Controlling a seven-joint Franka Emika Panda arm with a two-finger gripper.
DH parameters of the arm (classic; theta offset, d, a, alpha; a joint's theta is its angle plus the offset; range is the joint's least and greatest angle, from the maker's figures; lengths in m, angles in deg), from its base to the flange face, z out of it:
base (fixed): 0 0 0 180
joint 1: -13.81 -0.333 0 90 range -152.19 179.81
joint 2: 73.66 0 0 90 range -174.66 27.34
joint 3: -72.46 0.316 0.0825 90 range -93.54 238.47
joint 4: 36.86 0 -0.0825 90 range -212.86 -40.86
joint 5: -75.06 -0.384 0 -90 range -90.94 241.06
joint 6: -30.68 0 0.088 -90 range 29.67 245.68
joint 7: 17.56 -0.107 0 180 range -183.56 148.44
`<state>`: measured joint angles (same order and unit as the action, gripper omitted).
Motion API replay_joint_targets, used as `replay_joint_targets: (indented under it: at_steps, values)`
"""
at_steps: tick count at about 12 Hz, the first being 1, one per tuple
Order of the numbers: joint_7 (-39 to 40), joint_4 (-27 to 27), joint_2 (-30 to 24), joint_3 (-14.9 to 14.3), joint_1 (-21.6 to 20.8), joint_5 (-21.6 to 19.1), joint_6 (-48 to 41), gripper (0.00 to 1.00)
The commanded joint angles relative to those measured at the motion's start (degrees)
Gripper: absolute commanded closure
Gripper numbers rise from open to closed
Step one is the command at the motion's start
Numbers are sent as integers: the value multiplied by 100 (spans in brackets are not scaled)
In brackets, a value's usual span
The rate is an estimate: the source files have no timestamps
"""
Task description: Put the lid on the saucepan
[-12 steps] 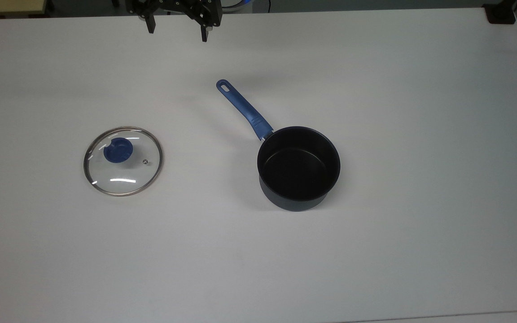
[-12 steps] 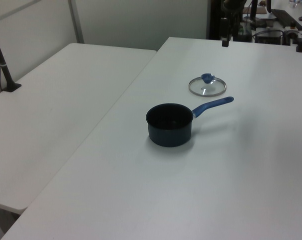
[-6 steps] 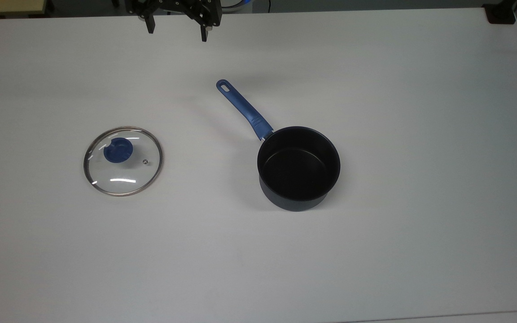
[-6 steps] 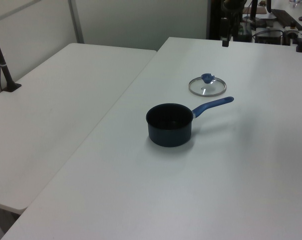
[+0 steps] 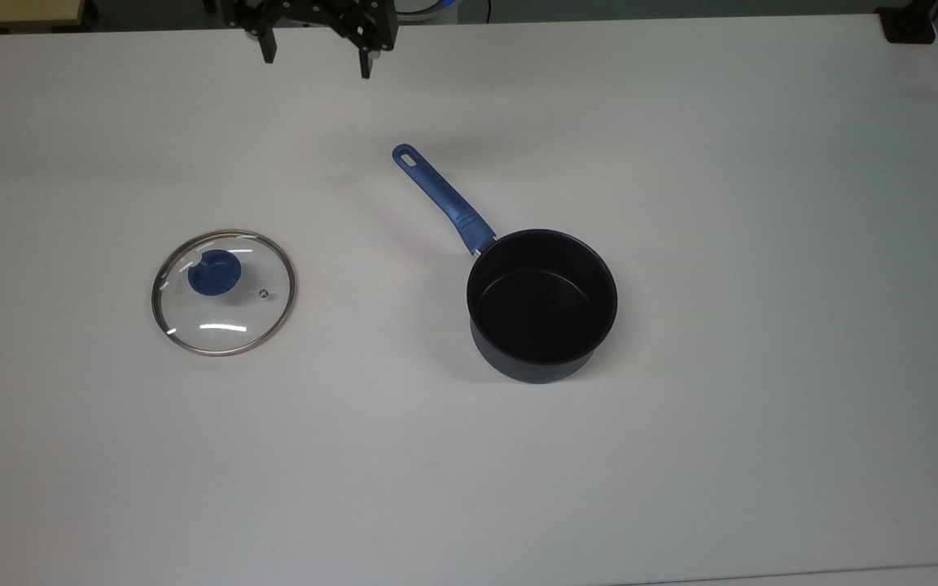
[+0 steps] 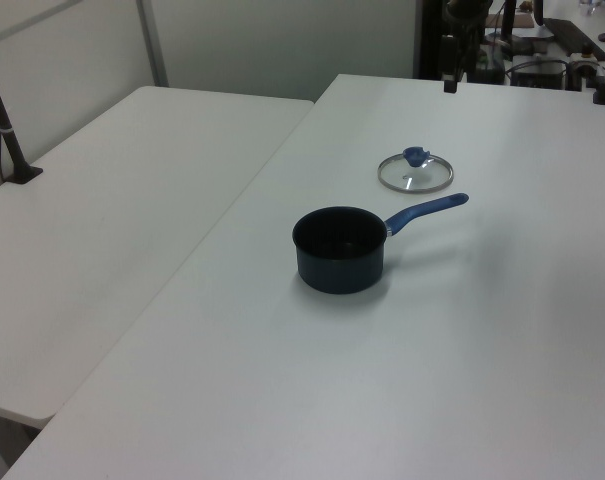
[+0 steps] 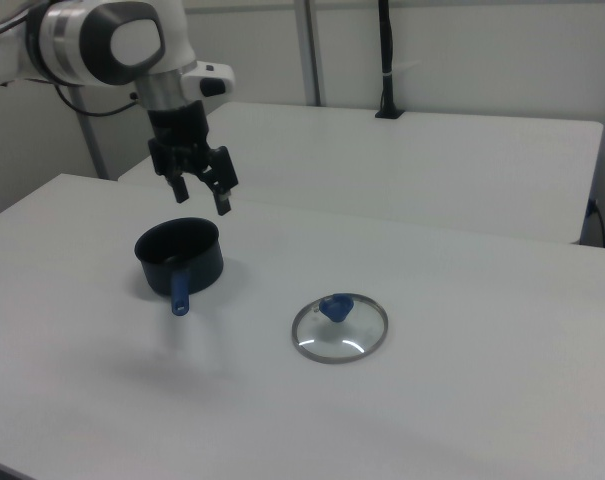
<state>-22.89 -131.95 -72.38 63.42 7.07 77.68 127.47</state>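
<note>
The lid [image 5: 223, 291], clear glass with a steel rim and a blue knob, lies flat on the white table [image 5: 681, 456] toward the top view's left. The saucepan [image 5: 542, 303], dark with a black empty interior, stands upright to the lid's right, its long blue handle [image 5: 444, 199] pointing up-left toward the table's far edge. My gripper [image 5: 316, 63] hangs open and empty above that far edge, well apart from both. In the right view the gripper [image 7: 202, 197] hovers over the saucepan [image 7: 179, 255], with the lid [image 7: 339, 328] to the right. The left view has the saucepan [image 6: 340, 248], the lid [image 6: 415, 172] and the gripper [image 6: 449, 80].
A second white table [image 6: 112, 210] adjoins on the left view's left, with a black post [image 6: 7, 125] clamped at its edge. A black clamp [image 5: 909, 24] sits at the top view's upper right corner. Dark equipment [image 6: 542, 60] stands behind the table's far end.
My gripper has drifted slightly toward the top view's left, still open. The lid and the saucepan have not moved.
</note>
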Motion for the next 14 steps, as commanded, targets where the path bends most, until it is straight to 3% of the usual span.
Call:
replay_joint_targets:
  at_steps: [1, 5, 7, 9, 12, 14]
  values:
    - [85, 210, 512, -229, 128, -95, 829, 0]
    - [110, 623, 1680, -247, 716, -130, 1719, 0]
    - [644, 571, 1980, -255, 876, -131, 2027, 0]
    - [595, 570, 2340, -247, 999, -148, 2080, 0]
    - [-615, 422, 2640, -247, 1078, -456, 2983, 0]
    - [-750, 360, 2833, -229, 1026, -447, 3266, 0]
